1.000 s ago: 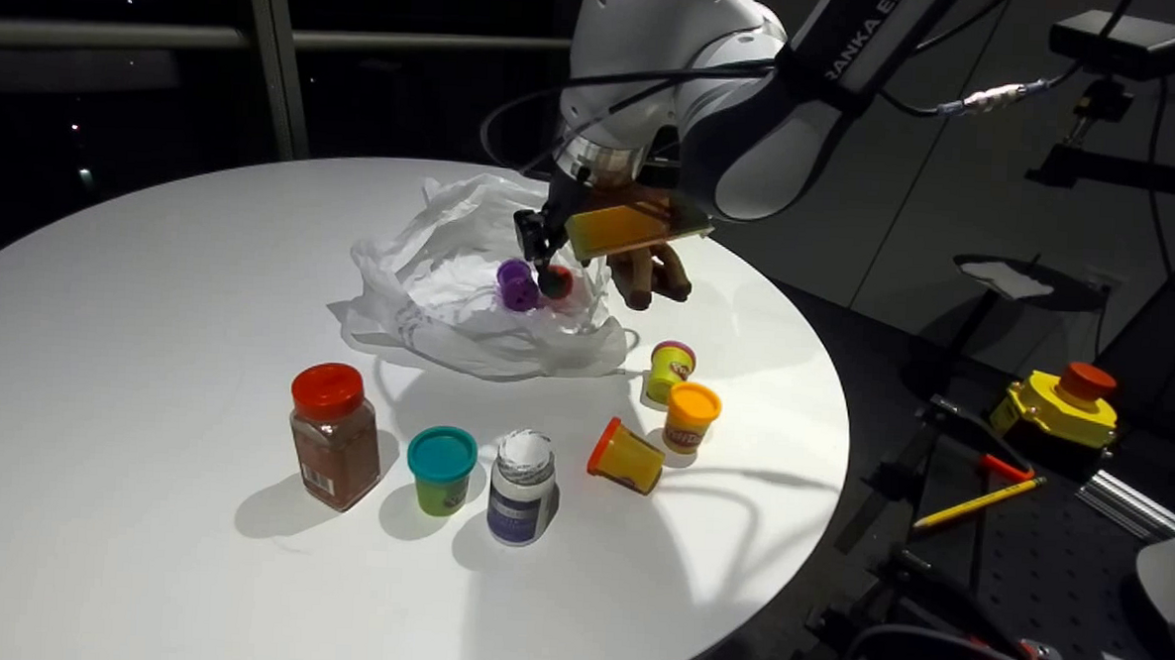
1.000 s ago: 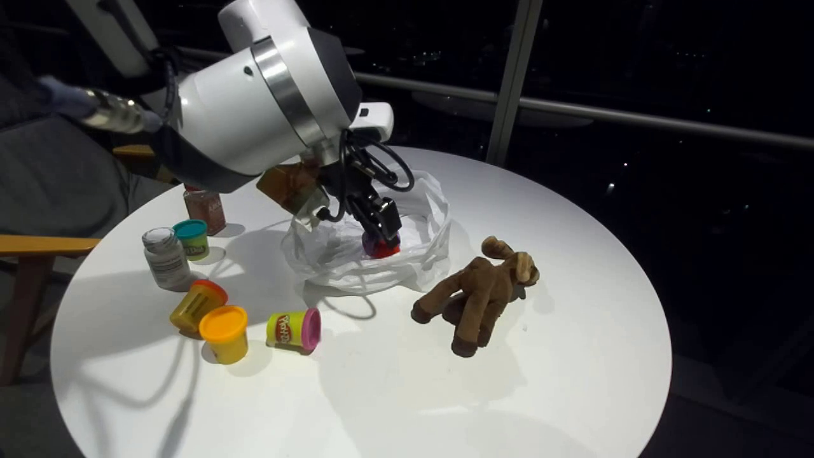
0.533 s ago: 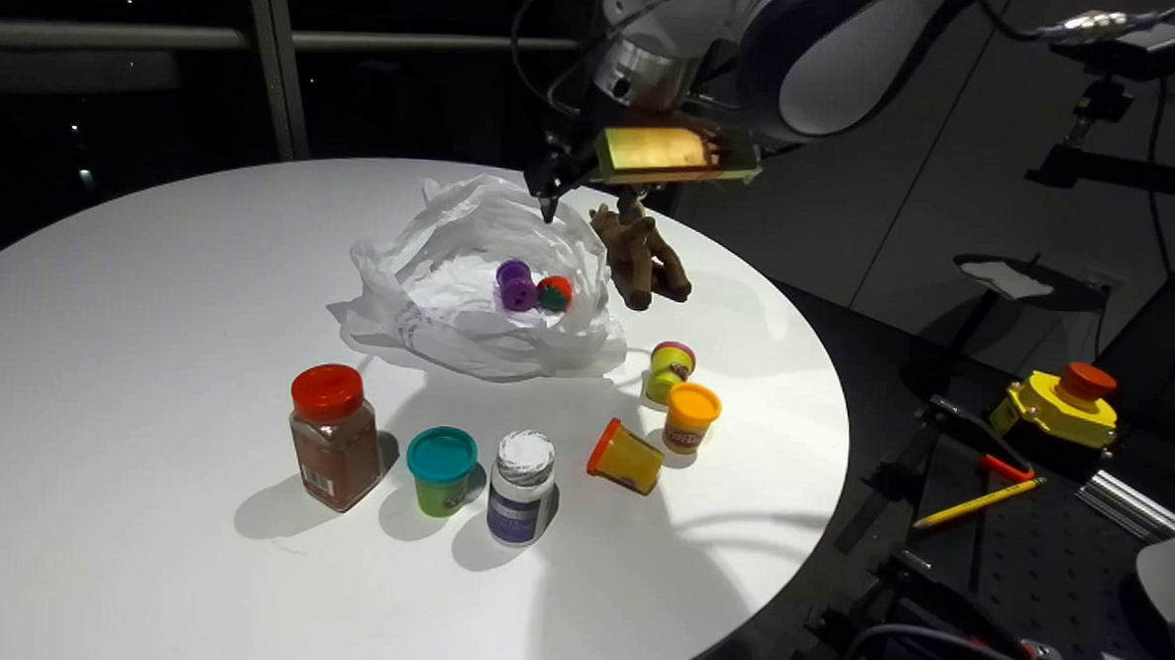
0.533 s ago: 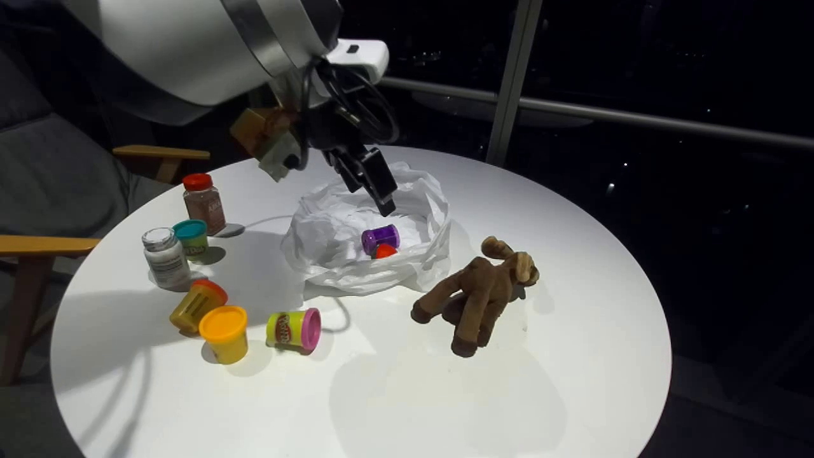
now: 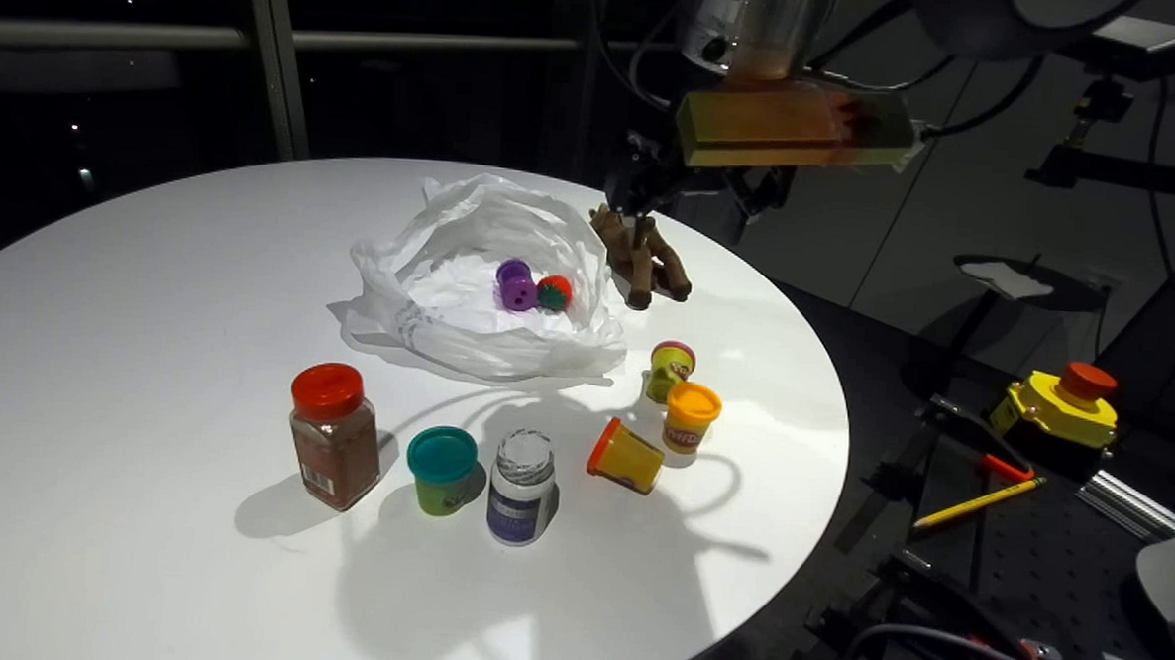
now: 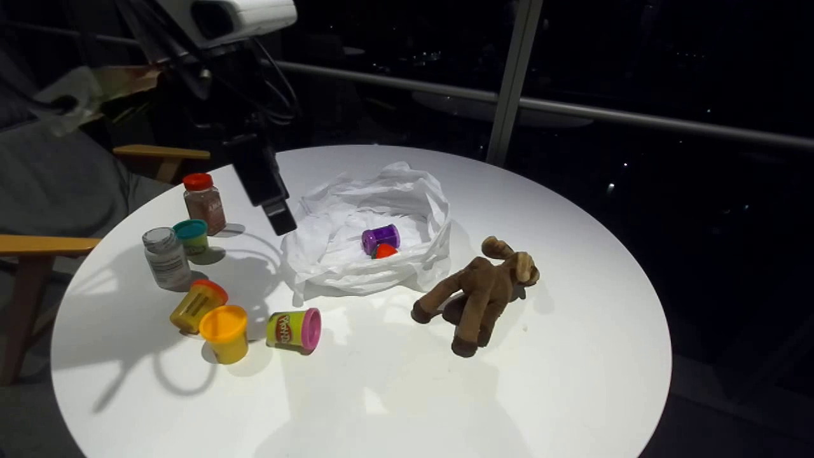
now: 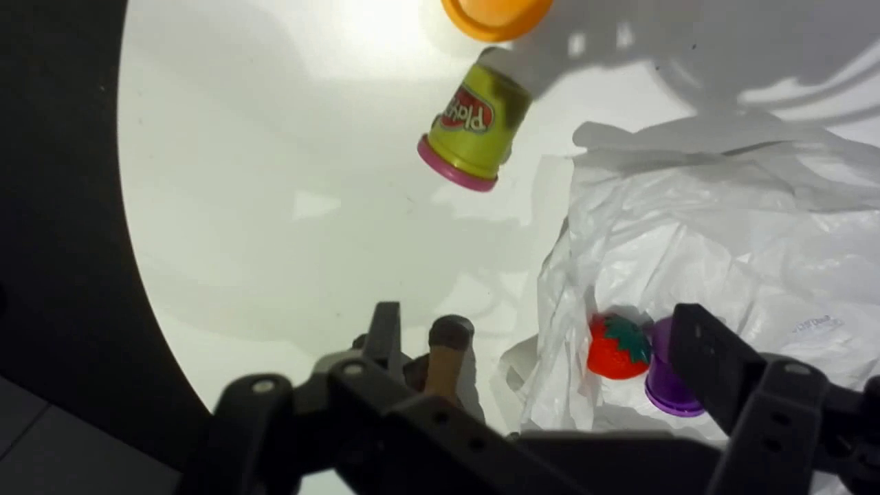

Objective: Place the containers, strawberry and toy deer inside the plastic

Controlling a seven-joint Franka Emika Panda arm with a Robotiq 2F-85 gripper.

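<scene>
Wrist view: empty hand [image 7: 540, 320], spread apart, hovers near bag [image 7: 729, 199]; sweeping low could snag and drag it.

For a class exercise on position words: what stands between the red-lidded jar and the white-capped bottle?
A teal-lidded cup stands upright between the jar and the bottle, in both exterior views.

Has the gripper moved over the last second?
Yes: in an exterior view, the gripper has gone up and rightward, from inside the bag to right of it.
</scene>
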